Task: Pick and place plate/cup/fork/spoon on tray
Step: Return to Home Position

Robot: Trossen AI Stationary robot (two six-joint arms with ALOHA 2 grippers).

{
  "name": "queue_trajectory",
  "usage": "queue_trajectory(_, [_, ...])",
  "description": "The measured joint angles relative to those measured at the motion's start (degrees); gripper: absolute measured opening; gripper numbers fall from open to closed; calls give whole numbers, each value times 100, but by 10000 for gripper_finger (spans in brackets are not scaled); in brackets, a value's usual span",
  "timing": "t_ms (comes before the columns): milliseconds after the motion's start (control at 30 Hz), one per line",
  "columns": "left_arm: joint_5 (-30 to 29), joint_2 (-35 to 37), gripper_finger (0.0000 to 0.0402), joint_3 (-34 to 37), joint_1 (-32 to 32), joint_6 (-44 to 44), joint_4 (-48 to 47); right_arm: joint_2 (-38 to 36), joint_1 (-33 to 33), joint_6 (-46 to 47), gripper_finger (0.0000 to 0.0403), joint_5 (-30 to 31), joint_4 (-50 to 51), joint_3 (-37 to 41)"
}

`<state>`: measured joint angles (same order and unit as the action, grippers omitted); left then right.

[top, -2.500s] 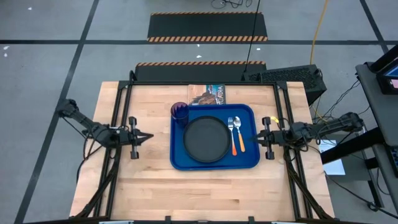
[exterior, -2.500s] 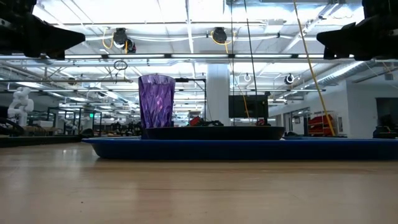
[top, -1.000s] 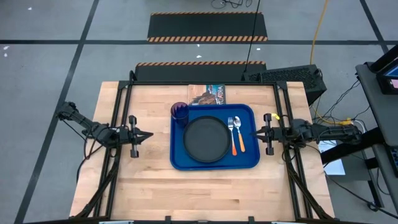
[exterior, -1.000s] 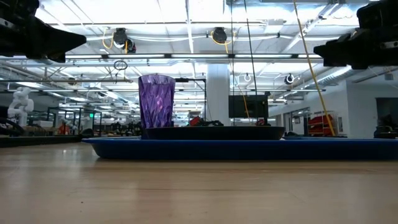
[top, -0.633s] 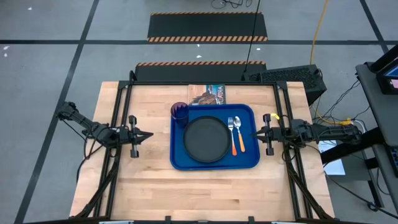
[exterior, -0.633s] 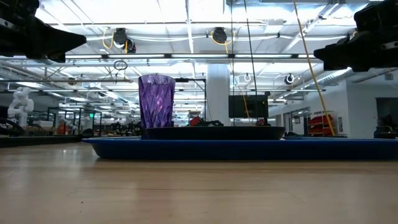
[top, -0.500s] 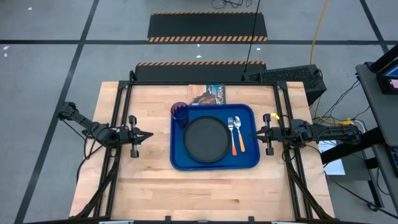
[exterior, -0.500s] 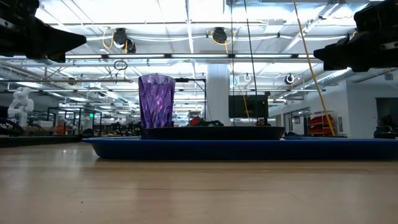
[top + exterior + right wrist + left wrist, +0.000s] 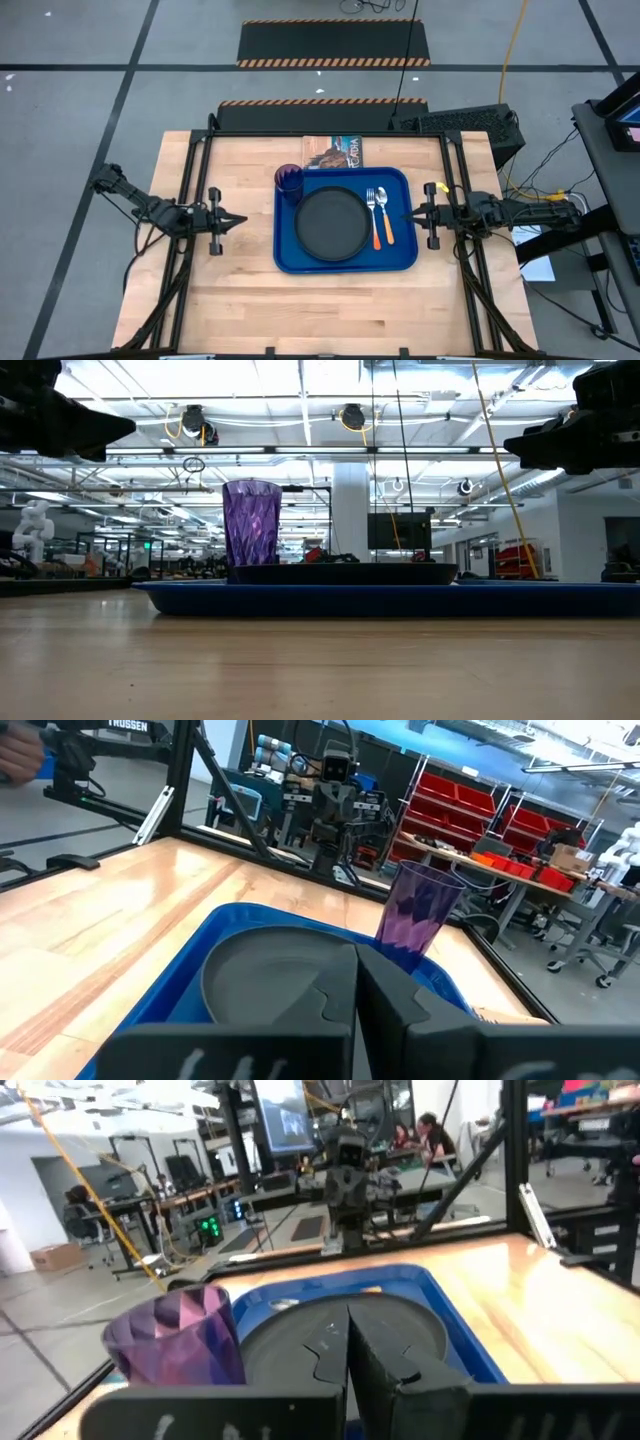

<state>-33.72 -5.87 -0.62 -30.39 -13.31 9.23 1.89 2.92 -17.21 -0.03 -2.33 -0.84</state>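
Note:
The blue tray (image 9: 345, 258) lies in the middle of the table. On it rest the dark plate (image 9: 334, 223), the purple cup (image 9: 289, 181) upright at its far left corner, and the fork (image 9: 372, 205) and the spoon (image 9: 383, 218), both with orange handles, side by side right of the plate. My left gripper (image 9: 240, 219) hovers left of the tray, shut and empty. My right gripper (image 9: 410, 215) hovers just right of the tray, shut and empty. The cup (image 9: 251, 523) stands tall in the low view.
A printed booklet (image 9: 334, 152) lies at the table's far edge behind the tray. Black frame rails (image 9: 193, 180) run along the table's left and right sides. Bare wood lies near the front edge (image 9: 340, 310).

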Motion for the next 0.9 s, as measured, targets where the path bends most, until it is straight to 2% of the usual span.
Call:
queue_trajectory(367, [94, 2, 3, 0, 275, -165, -45, 0, 0, 0, 0, -2, -33, 0])
queue_trajectory(667, [1068, 0, 3, 0, 1124, -94, -172, 0, 0, 0, 0, -2, -39, 0])
queue_trajectory(900, [1854, 1, 4, 0, 1819, 361, -555, 0, 0, 0, 0, -2, -40, 0])
